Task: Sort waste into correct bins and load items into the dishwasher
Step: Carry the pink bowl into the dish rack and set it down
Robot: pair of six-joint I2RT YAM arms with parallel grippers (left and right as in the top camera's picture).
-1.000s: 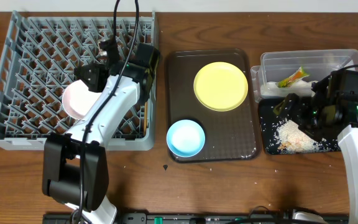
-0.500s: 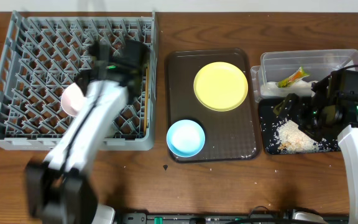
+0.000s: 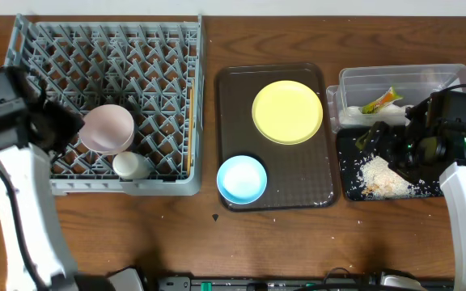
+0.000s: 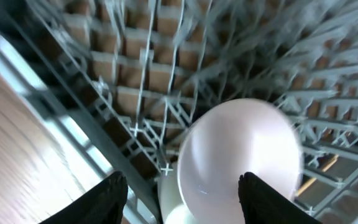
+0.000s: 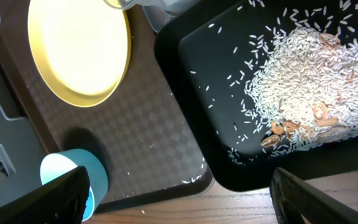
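**Q:** Grey rack (image 3: 120, 186): what does it hold?
**A:** A pale bowl (image 3: 108, 128) lies tipped on its side among the pegs slightly below the rack's centre. A smaller white vessel (image 3: 128, 166) sits just below it. The chopsticks (image 3: 189, 121) lie along the right wall, with their long axis running top to bottom of the frame.

**Q:** What is the left gripper (image 4: 184, 196) doing?
**A:** Its jaws are spread and pinch nothing. In the wrist view the pale bowl lies ahead of the fingers, not between them. From overhead the gripper sits at the rack's left wall.

**Q:** And the right gripper (image 5: 190, 198)?
**A:** Its jaws are spread wide and empty. It hovers over the black tray (image 3: 348, 166), which holds the rice (image 3: 383, 178). The wrapper (image 3: 381, 100) lies in the clear tub (image 3: 427, 77) at upper right.

**Q:** What is left to load?
**A:** By judgement, the yellow plate (image 3: 288, 111) and the blue bowl (image 3: 242, 179). Both sit on the brown tray (image 3: 298, 174) at frame centre.

**Q:** Which relation governs the next move?
**A:** The blue bowl lies to the right of the left jaws and slightly lower in the frame, with the whole width of the rack between them. It is round, so no long axis limits the approach. The right gripper is nearer the plate, but the rack is on the left arm's side. A left-arm pick would probably have to cross the rack's right wall.
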